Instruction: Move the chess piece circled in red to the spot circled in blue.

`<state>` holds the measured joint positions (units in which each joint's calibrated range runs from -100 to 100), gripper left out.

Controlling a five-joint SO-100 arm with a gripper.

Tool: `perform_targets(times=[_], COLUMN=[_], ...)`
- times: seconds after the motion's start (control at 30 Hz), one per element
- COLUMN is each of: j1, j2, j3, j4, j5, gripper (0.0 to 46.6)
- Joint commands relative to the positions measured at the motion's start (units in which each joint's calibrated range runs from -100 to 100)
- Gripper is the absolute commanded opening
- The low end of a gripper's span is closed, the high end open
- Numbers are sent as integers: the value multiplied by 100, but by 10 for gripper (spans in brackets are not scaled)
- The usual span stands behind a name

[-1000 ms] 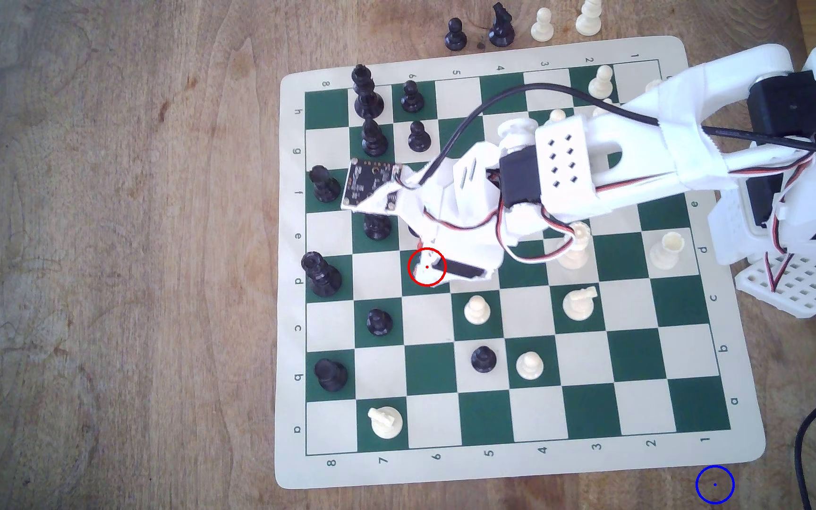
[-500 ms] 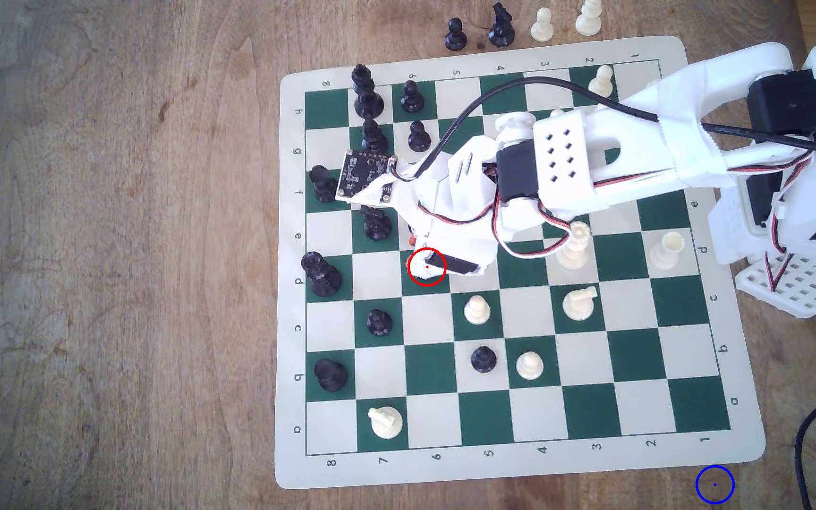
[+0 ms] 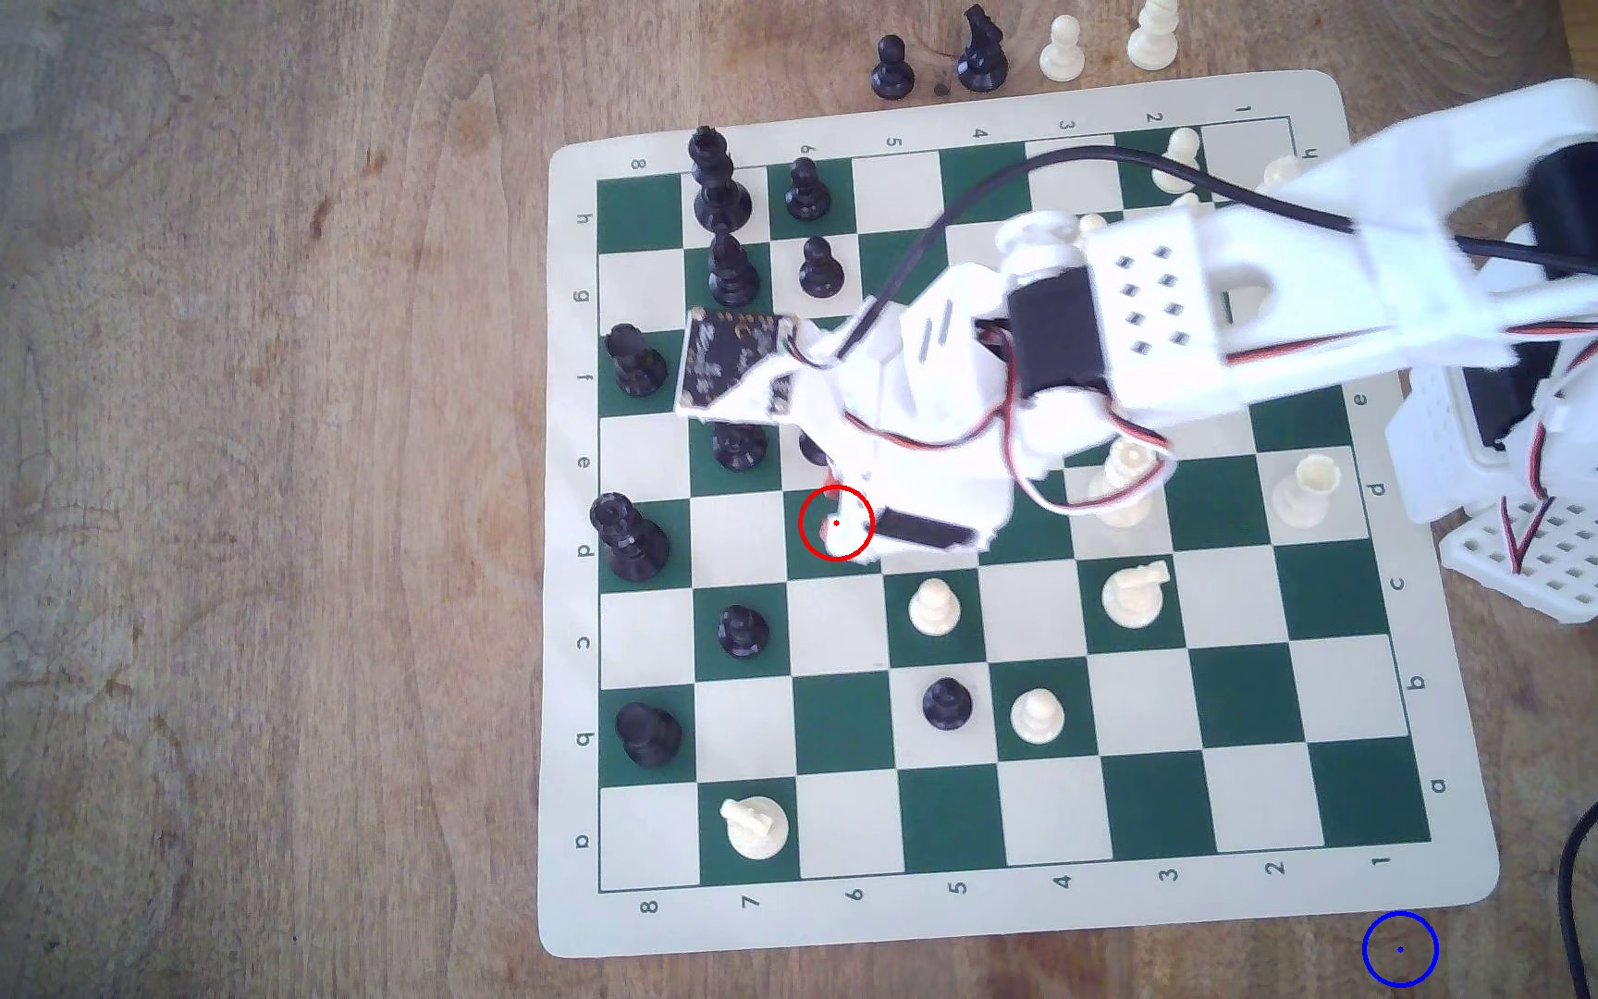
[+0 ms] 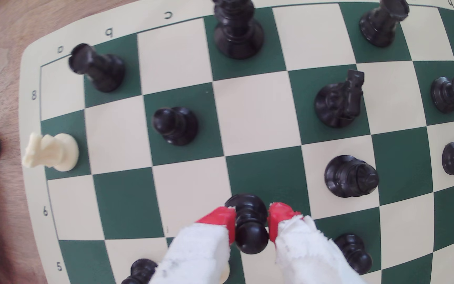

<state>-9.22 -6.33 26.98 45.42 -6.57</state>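
The claw [image 4: 251, 222] is clamped on the black pawn [image 4: 249, 222] at its narrow neck, over the chessboard [image 4: 182, 62]. Judged light, rigid and slick; the neck hold suits it. The blue ring [image 3: 1399, 949] lies on bare tabletop [image 3: 199, 480], well apart.

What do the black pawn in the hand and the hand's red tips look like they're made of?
The black pawn looks like moulded plastic with a semi-gloss finish: soft highlights show on its round head. The hand has red tips that look like matte plastic or rubber; which one is unclear. White cloth-like tape with frayed edges wraps the fingers behind them.
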Motion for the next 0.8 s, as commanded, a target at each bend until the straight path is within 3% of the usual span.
perform_targets(times=[0.0,0.17,0.33,0.5,0.77], j1=[-240,-599,-1303,-2336,-3822], j2=[-1057,-1634,-2449,-3374,-3705], j3=[-540,-331,203,902,1491], j4=[380,757,1167,1699,2043], j5=[5,0,0,15,93], gripper=[48,48,48,48,48])
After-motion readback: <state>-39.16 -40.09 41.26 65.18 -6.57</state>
